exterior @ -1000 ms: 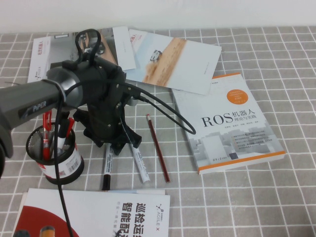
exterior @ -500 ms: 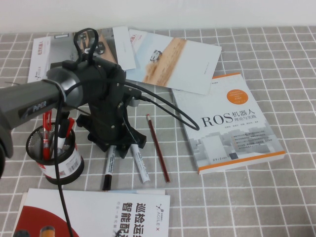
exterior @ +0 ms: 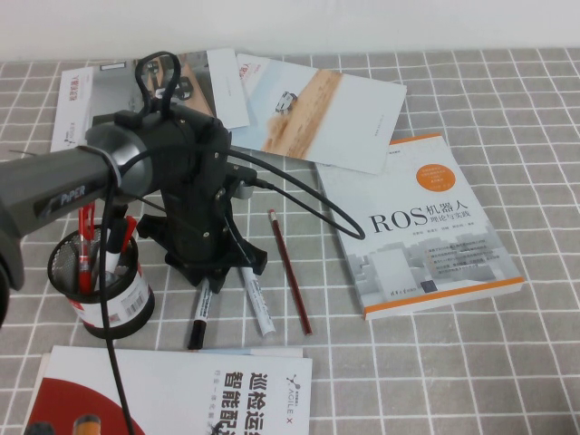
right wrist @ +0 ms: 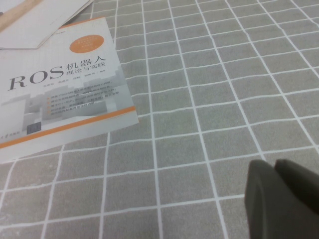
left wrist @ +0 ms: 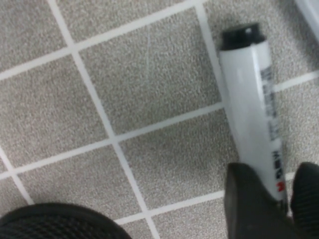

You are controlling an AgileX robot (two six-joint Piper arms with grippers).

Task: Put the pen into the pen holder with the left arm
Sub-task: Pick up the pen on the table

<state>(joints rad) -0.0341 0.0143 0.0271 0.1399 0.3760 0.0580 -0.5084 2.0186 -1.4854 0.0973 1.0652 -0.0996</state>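
Observation:
The pen [exterior: 198,313], a thick marker with black ends and a white printed label, lies on the grey checked cloth just right of the pen holder [exterior: 113,292], a black mesh cup with a white and red band and pens inside. My left gripper [exterior: 210,272] points down over the pen's upper end. In the left wrist view its two fingers hug the barrel of the pen [left wrist: 249,99] from both sides, and my left gripper [left wrist: 276,186] is partly closed around it. The pen still rests on the cloth. My right gripper [right wrist: 274,167] is shut and empty, low over bare cloth.
An all-white marker [exterior: 257,301] and a thin dark-red pencil [exterior: 290,270] lie right of the pen. A ROS book [exterior: 421,227] lies at the right and also shows in the right wrist view [right wrist: 55,89]. Booklets lie at the back [exterior: 317,109] and at the front left [exterior: 172,394].
My left gripper has moved across a little over the pen's upper end and its fingers have drawn in around the barrel. The pen and the right arm have not moved.

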